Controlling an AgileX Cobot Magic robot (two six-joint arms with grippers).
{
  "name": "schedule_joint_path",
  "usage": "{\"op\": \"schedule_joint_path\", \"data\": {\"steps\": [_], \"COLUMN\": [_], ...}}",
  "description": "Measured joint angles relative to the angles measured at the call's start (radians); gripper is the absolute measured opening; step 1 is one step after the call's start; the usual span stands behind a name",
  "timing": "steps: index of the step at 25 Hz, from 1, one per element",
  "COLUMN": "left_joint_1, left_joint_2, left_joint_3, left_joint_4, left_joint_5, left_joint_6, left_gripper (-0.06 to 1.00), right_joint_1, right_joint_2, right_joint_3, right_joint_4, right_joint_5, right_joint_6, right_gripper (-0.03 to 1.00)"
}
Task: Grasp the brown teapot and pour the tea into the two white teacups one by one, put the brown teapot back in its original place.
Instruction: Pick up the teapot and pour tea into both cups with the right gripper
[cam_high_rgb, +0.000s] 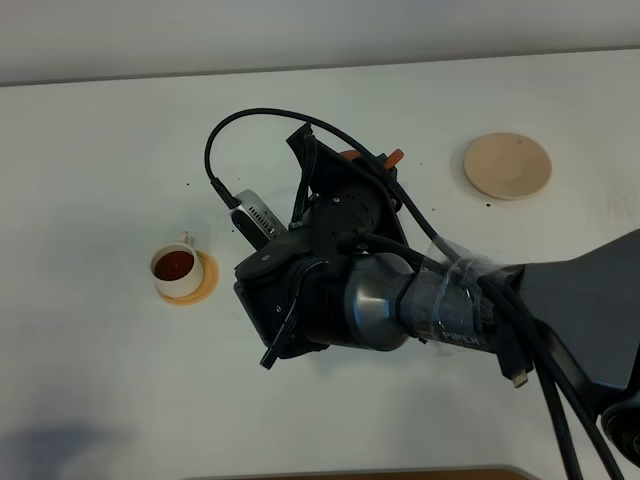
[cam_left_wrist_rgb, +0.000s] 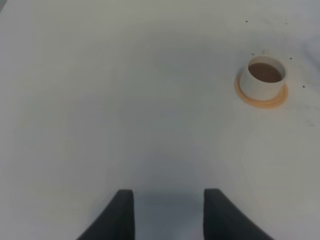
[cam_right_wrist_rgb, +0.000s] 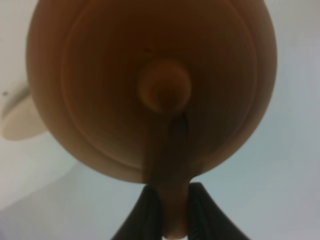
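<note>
Teapot (cam_right_wrist_rgb: 150, 85) first: the brown teapot fills the right wrist view, seen lid-on with its small knob toward the camera, and its stick handle runs straight back into the right gripper (cam_right_wrist_rgb: 175, 210), whose two dark fingers are clamped on that handle. So the pot hangs directly ahead of the gripper, its handle-to-spout line continuing the line of the wrist. In the high view almost all of it is hidden under the right arm; only a sliver of reddish-brown (cam_high_rgb: 350, 155) shows past the far edge of the wrist, over the middle of the white table (cam_high_rgb: 100, 120), and I cannot tell how far it is tipped.

One white teacup (cam_high_rgb: 176, 268) stands on an orange coaster (cam_high_rgb: 207, 283) well to the left of the pot and already holds dark tea. The second cup I cannot find in any view; it is probably under the arm. A small orange bit (cam_high_rgb: 394, 156) sticks out beside the wrist, too little to name.

The pale beige saucer (cam_high_rgb: 508, 165), where the pot belongs, sits empty off to the right of the wrist and a little farther back; the right arm is the nearer one and already carries the load.

The left gripper (cam_left_wrist_rgb: 167, 210) hangs empty over bare table, fingers apart, the filled cup well off from it.
</note>
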Motion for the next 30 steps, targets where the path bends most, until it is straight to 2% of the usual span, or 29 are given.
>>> {"op": "schedule_joint_path", "data": {"steps": [5, 9, 15, 26, 30], "left_joint_1": [0.000, 0.000, 0.000, 0.000, 0.000], "left_joint_2": [0.000, 0.000, 0.000, 0.000, 0.000], "left_joint_3": [0.000, 0.000, 0.000, 0.000, 0.000], "left_joint_4": [0.000, 0.000, 0.000, 0.000, 0.000], "left_joint_5": [0.000, 0.000, 0.000, 0.000, 0.000], "left_joint_6": [0.000, -0.001, -0.001, -0.001, -0.001], "left_gripper": [0.37, 0.37, 0.37, 0.37, 0.37], "right_joint_1": [0.000, -0.001, -0.051, -0.202, -0.235], "right_joint_2": [0.000, -0.004, -0.077, -0.163, -0.163], "right_joint_3": [-0.002, -0.069, -0.182, -0.192, -0.188], "right_joint_4": [0.056, 0.165, 0.410, 0.883, 0.971], "right_joint_5": [0.000, 0.002, 0.001, 0.012, 0.015], "right_joint_6": [0.081, 0.150, 0.187, 0.230, 0.227], "right_gripper": [0.13, 0.13, 0.13, 0.13, 0.13]}}
